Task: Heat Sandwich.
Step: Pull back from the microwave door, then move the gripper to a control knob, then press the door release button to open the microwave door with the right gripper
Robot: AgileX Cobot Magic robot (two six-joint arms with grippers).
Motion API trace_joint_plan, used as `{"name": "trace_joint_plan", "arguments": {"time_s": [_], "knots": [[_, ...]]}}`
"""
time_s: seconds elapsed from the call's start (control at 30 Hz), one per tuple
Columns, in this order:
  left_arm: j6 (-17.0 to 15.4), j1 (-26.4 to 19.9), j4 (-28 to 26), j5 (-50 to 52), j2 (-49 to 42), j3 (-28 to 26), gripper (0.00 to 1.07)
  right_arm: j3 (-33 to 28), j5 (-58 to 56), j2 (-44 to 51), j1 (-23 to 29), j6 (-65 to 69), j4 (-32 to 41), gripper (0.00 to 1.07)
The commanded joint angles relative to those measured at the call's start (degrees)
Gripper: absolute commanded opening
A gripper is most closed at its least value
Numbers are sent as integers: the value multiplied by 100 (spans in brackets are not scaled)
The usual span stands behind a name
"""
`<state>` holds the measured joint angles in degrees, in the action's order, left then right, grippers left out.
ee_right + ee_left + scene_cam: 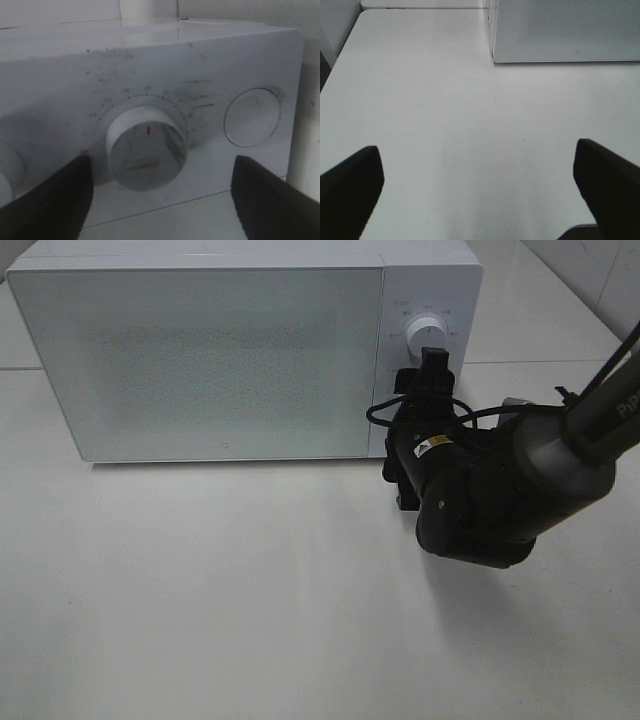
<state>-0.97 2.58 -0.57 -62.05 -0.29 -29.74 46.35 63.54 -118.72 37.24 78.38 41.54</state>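
The sandwich is out of view. The white microwave [200, 350] stands at the back of the table with its door shut. My right gripper [432, 365] is at the microwave's control panel, just below the upper knob [427, 335]. In the right wrist view the gripper [160, 165] is open, with its two dark fingers [50, 200] on either side of a white dial [146, 147] that has a red mark and numbers around it. The fingers do not visibly touch the dial. My left gripper [480, 200] is open and empty above the bare table, in front of the microwave's left corner [495, 55].
A round button [251, 117] sits beside the dial on the panel, and part of another knob [7, 172] shows on the dial's other side. The white table [250, 590] stretches in front of the microwave. The right arm [500, 490] reaches in from the right.
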Motion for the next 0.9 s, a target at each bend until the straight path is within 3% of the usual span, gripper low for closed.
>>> {"name": "trace_joint_plan", "arguments": {"time_s": [0.03,0.47,0.9], "knots": [[-11,23,-6,74,-103,11,98,103,458,80,-63,-126,-453,76],[-11,23,-6,74,-103,11,98,-458,252,521,-63,-292,-882,76],[-11,23,-6,74,-103,11,98,-1495,-458,1375,-63,-590,-1587,76]]}}
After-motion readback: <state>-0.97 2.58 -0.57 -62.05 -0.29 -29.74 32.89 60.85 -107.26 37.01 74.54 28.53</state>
